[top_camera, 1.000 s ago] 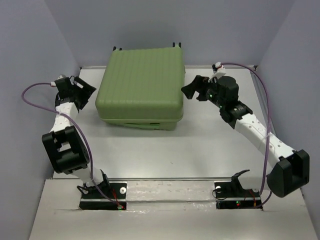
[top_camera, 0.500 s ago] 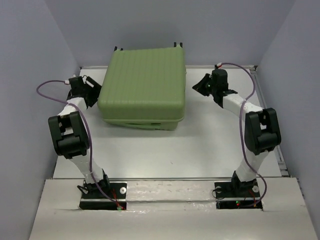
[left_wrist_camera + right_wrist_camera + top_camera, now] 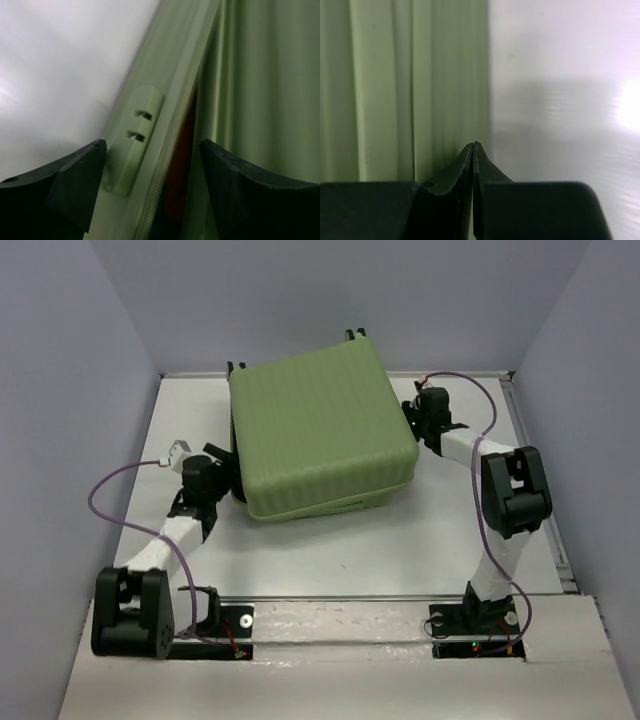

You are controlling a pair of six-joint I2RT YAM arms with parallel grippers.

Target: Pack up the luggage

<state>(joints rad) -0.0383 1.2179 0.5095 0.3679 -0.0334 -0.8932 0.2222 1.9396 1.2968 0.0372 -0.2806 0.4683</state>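
The luggage [image 3: 320, 430], a light-green ribbed hard shell, lies lid down and skewed on the white table. My left gripper [image 3: 231, 483] is open at its front-left corner. In the left wrist view the left gripper [image 3: 152, 145] straddles the zipper seam, and the luggage shell [image 3: 260, 75] fills the right. A narrow gap in the seam shows something red-orange [image 3: 182, 150] inside. My right gripper [image 3: 413, 420] is shut with nothing in it, against the luggage's right side. In the right wrist view the right gripper [image 3: 473, 145] has its tips by the ribbed luggage wall [image 3: 395, 90].
A moulded green foot [image 3: 131, 145] sits on the luggage's lower shell beside my left finger. Black caster wheels [image 3: 352, 333] stick out at the back edge near the rear wall. Bare table [image 3: 400, 540] lies in front, with a metal rail [image 3: 340, 598] at the near edge.
The luggage has turned and shifted right. My left arm swung from its far-left side to its front-left corner. My right gripper shut and moved in against the right side.
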